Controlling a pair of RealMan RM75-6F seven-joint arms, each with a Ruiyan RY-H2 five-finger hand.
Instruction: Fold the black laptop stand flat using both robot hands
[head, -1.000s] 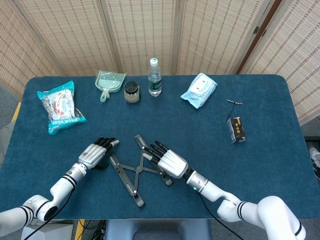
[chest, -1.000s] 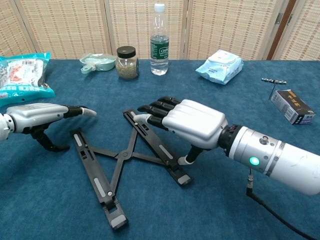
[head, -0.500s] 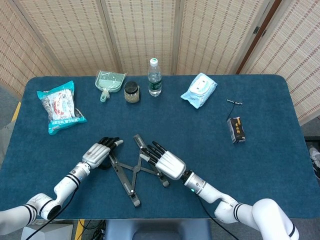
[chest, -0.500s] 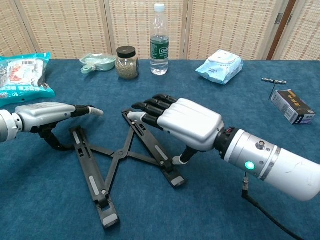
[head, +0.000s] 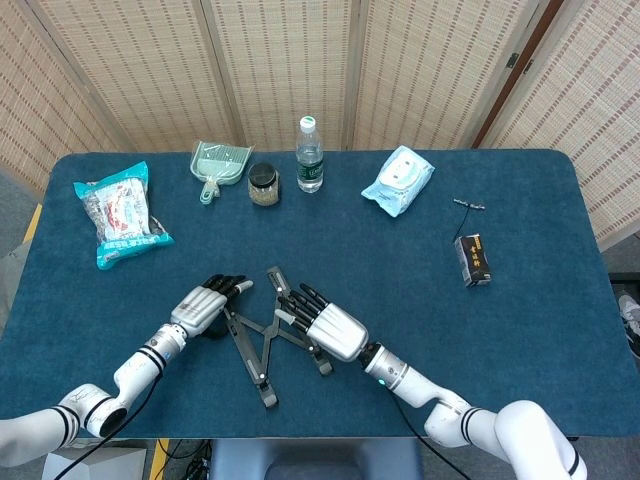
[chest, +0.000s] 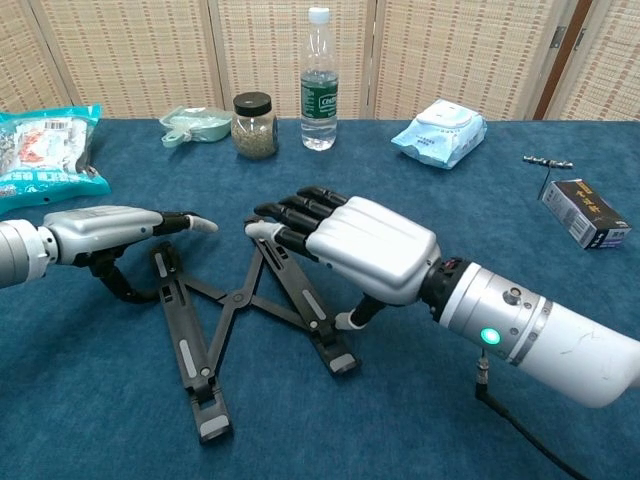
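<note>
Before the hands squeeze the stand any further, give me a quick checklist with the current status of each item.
1. Left hand against the stand's left rail: ok, thumb hooked by the rail.
2. Right hand on the right rail: ok, fingers lie over its top end.
3. Stand folded flat: not ok, rails still stand apart.
4. Stand lying on the table: ok.
5. Bottle and jar clear of the stand: ok.
6. Firmness of either hold: cannot tell.

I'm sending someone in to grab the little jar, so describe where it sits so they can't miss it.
Look along the far edge of the blue table, near the wicker screen. The jar stands between the green dustpan and the tall water bottle. It is the short glass one with a black lid and pale grainy contents.
</note>
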